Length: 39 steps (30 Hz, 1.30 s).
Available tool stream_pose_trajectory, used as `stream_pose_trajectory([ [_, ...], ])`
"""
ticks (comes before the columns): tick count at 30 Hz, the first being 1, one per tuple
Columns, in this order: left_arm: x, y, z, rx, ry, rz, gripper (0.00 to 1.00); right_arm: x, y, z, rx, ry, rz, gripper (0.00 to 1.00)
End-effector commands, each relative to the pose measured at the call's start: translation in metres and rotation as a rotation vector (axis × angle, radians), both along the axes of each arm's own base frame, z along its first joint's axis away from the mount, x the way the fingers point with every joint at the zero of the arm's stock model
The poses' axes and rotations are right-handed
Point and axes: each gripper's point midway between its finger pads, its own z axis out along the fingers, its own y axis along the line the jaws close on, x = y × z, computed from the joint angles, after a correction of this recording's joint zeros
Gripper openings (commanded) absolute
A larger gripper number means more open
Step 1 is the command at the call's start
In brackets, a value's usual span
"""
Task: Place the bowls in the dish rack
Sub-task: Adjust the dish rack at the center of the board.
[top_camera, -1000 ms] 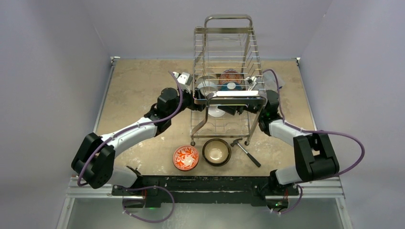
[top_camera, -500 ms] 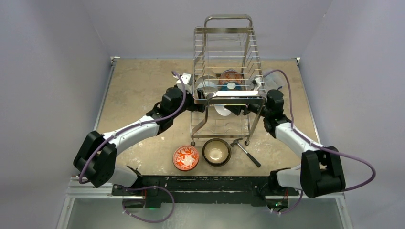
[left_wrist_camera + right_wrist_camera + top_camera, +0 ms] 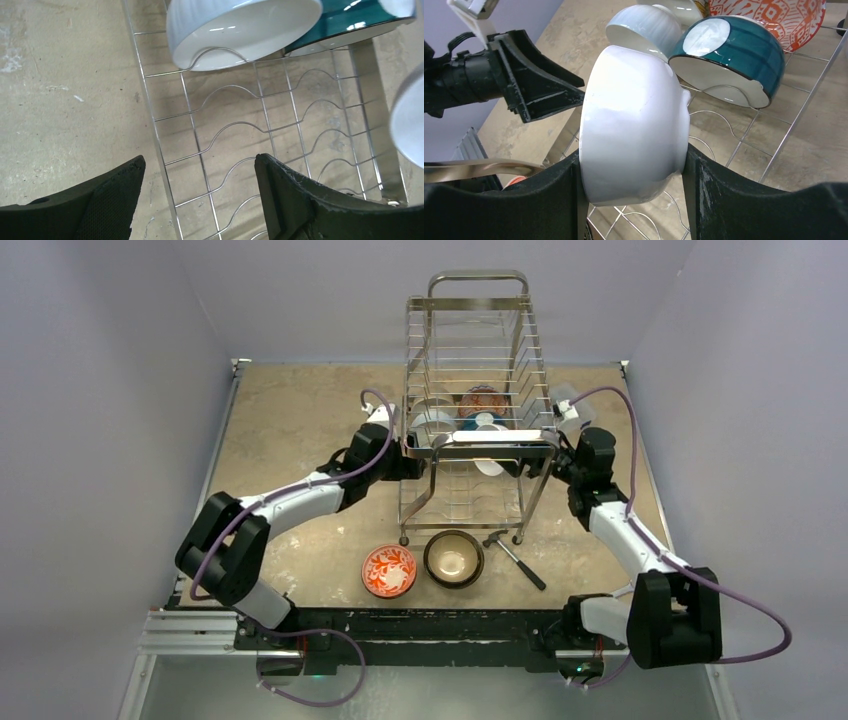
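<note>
The dish rack [image 3: 470, 340] stands mid-table, tall and chrome. Its lower tier [image 3: 220, 130] holds a pale white bowl [image 3: 240, 27], a teal bowl [image 3: 729, 60] and a red-patterned bowl [image 3: 779, 15], all tipped on edge. My right gripper [image 3: 634, 160] is shut on a plain white bowl [image 3: 634, 125], held on edge above the tier's wires inside the rack [image 3: 487, 465]. My left gripper [image 3: 200, 175] hangs open and empty over the tier's left rim [image 3: 412, 464]. A red-and-white bowl [image 3: 389, 571] and a dark brown bowl [image 3: 454, 558] sit on the table in front of the rack.
A small hammer-like tool [image 3: 515, 553] lies right of the brown bowl, near the rack's front right leg [image 3: 519, 537]. The rack's upper tier and handle bar [image 3: 485, 438] hang just above both grippers. Walls close in the table at the back and sides.
My left gripper's jaws have widened and it has moved down at the left edge of the rack. The right gripper has carried the white bowl to the right inside the rack.
</note>
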Motion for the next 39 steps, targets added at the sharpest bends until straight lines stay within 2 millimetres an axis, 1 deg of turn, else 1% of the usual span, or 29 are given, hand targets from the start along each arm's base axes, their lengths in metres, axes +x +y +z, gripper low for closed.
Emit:
stream_pose_trajectory([
  [1, 0.012, 0.000, 0.000, -0.026, 0.036, 0.041, 0.77, -0.001, -0.002, 0.012, -0.028, -0.072, 0.008, 0.00],
  [5, 0.016, 0.001, -0.018, -0.020, 0.103, 0.032, 0.69, -0.005, 0.002, 0.023, -0.022, -0.143, 0.047, 0.00],
  [8, 0.019, 0.004, -0.029, 0.003, 0.132, 0.032, 0.60, 0.000, -0.004, 0.019, -0.045, -0.135, 0.001, 0.00],
  [11, 0.021, 0.005, -0.032, 0.035, 0.126, 0.017, 0.51, 0.004, -0.010, 0.015, -0.061, -0.132, -0.045, 0.00],
  [14, 0.025, 0.007, -0.030, 0.068, 0.104, 0.008, 0.41, 0.005, -0.013, 0.014, -0.056, -0.152, -0.076, 0.00],
  [16, 0.024, 0.011, -0.034, 0.106, 0.117, 0.002, 0.33, 0.005, -0.015, 0.013, -0.054, -0.155, -0.090, 0.00],
  [18, 0.026, 0.010, -0.036, 0.131, 0.111, -0.021, 0.26, 0.008, -0.018, 0.014, -0.060, -0.161, -0.115, 0.00],
  [21, 0.028, 0.006, -0.041, 0.162, 0.118, -0.068, 0.11, 0.009, -0.018, 0.014, -0.063, -0.157, -0.116, 0.00],
  [22, 0.029, 0.005, -0.044, 0.173, 0.125, -0.076, 0.03, 0.008, -0.018, 0.014, -0.066, -0.162, -0.112, 0.00],
  [23, 0.030, 0.005, -0.046, 0.187, 0.136, -0.081, 0.00, 0.008, -0.018, 0.015, -0.070, -0.166, -0.111, 0.00],
  [26, 0.031, 0.002, -0.051, 0.214, 0.142, -0.124, 0.00, 0.008, -0.017, 0.012, -0.090, -0.177, -0.101, 0.00],
  [28, 0.031, 0.001, -0.049, 0.237, 0.123, -0.157, 0.00, 0.006, -0.015, 0.012, -0.100, -0.190, -0.085, 0.00],
  [30, 0.034, 0.005, -0.046, 0.269, 0.095, -0.164, 0.00, 0.004, -0.012, 0.013, -0.106, -0.203, -0.075, 0.00],
  [33, 0.040, 0.017, -0.039, 0.339, 0.036, -0.148, 0.00, 0.002, -0.010, 0.014, -0.121, -0.218, -0.076, 0.00],
  [36, 0.042, 0.025, -0.032, 0.389, -0.011, -0.153, 0.00, 0.003, -0.008, 0.015, -0.146, -0.236, -0.093, 0.00],
  [39, 0.043, 0.031, -0.027, 0.436, -0.052, -0.170, 0.00, 0.002, -0.002, 0.015, -0.176, -0.265, -0.081, 0.00],
])
